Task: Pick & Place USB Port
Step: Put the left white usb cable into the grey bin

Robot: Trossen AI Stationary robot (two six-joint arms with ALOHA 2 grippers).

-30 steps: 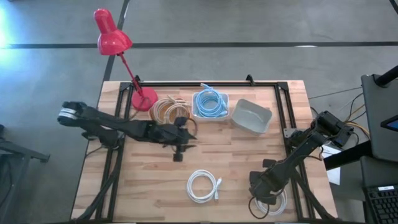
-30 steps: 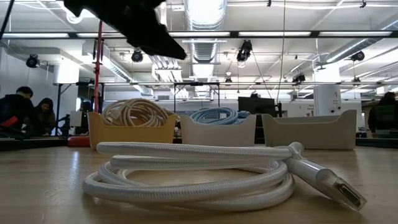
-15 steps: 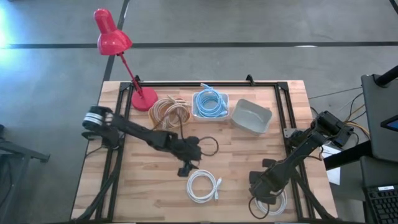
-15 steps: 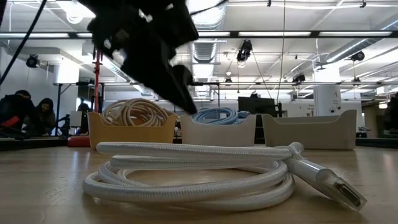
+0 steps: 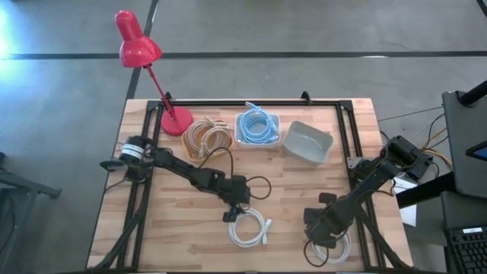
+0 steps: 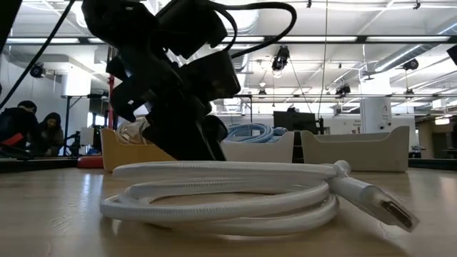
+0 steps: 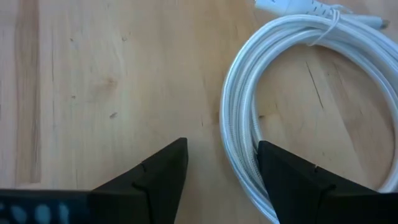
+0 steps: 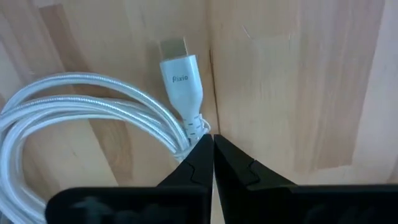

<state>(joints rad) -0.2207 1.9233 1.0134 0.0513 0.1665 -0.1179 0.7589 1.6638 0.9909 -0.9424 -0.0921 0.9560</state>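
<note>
A white coiled USB cable [image 5: 249,228] lies flat on the wooden table, near the middle of its near side; it fills the low view [image 6: 221,196], plug end [image 6: 382,207] tipped up. My left gripper [image 5: 233,216] is open and down at the coil's far-left arc [image 7: 239,146]. One finger [image 7: 165,171] stands outside the ring and the other [image 7: 283,177] stands on the ring's side. My right gripper [image 5: 323,236] is shut and waits at the near right corner over a second white cable [image 8: 93,99], beside its plug [image 8: 180,65]. My left gripper comes at the white coil from above, slanting from the table's far left, its open fingers astride the coil's far-left arc [image 7: 236,162]. The coil lies on the table. Whether the fingers touch the strands, I cannot tell. My right gripper's shut tips [image 8: 213,142] stand right by the second cable's plug neck [image 8: 198,127]. Whether they touch it, I cannot tell.
Three bins stand in a row at the far side: a yellow one with a tan cable [image 5: 207,137], a white one with a blue cable [image 5: 257,126], and a grey one [image 5: 307,141] that holds nothing. A red desk lamp [image 5: 141,49] stands at the far left corner.
My left gripper has swung from the table's middle toward the near right and come down onto the white coil. In the low view the coil has shifted a little and its plug end with it.
</note>
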